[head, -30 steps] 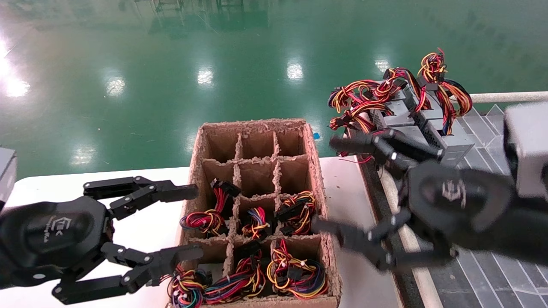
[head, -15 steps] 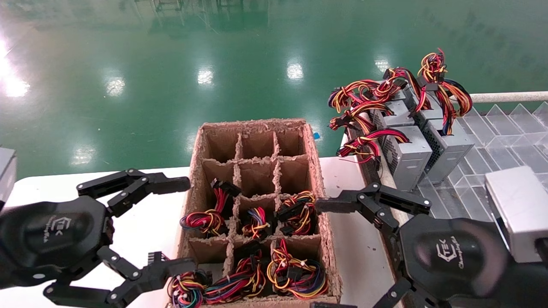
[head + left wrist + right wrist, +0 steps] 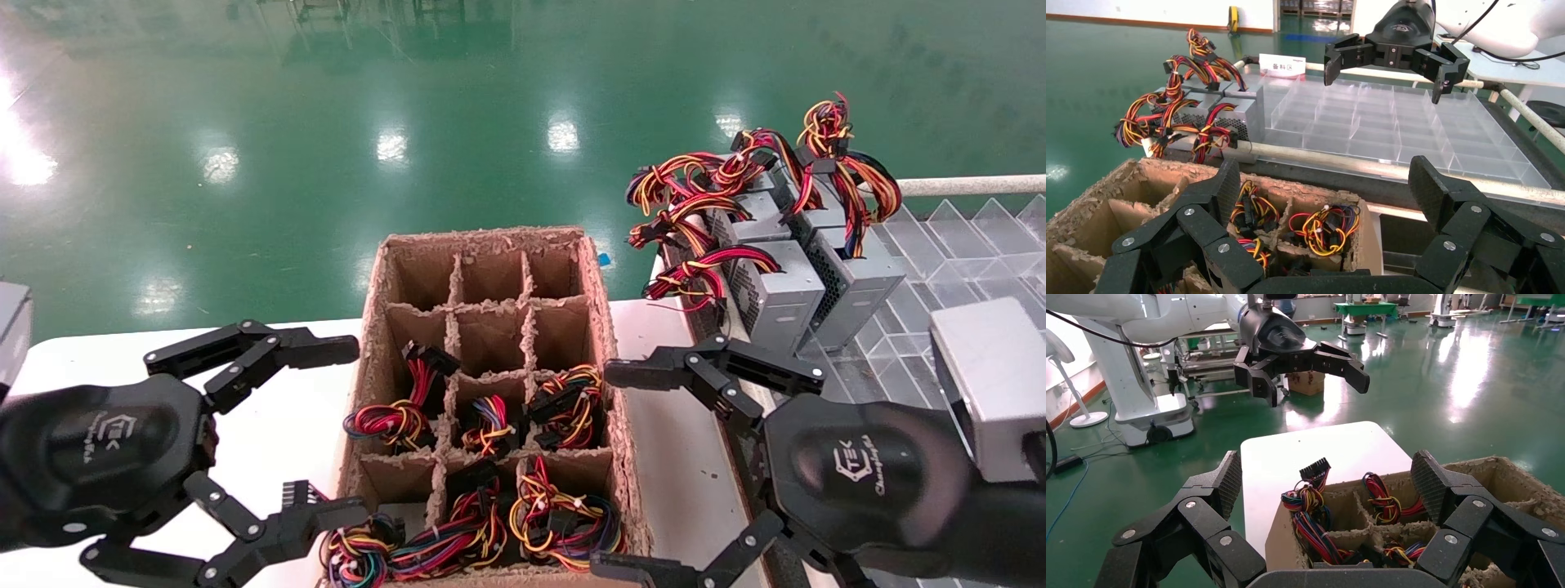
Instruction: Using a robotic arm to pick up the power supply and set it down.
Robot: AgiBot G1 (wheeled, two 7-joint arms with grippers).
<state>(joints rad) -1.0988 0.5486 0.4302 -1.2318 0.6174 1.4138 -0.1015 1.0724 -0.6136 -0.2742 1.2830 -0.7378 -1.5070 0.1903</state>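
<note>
Several silver-grey power supplies [image 3: 776, 298] with red, yellow and black wire bundles stand together at the back right, on the end of a clear tray [image 3: 964, 269]; the left wrist view shows them too [image 3: 1242, 113]. My right gripper [image 3: 614, 469] is open and empty beside the right wall of the cardboard divider box [image 3: 482, 237], well short of the power supplies. My left gripper [image 3: 335, 433] is open and empty at the box's left wall. Each wrist view looks over the box at the other gripper.
Wire bundles [image 3: 564, 514] fill the near cells of the cardboard box; the far cells show only cardboard. The box sits on a white table [image 3: 678, 457]. The clear tray's dividers [image 3: 1389, 128] stretch away to the right. Green floor lies beyond.
My right gripper has pulled back from the power supplies, down and toward me, to beside the box's right wall. My left gripper has opened wide.
</note>
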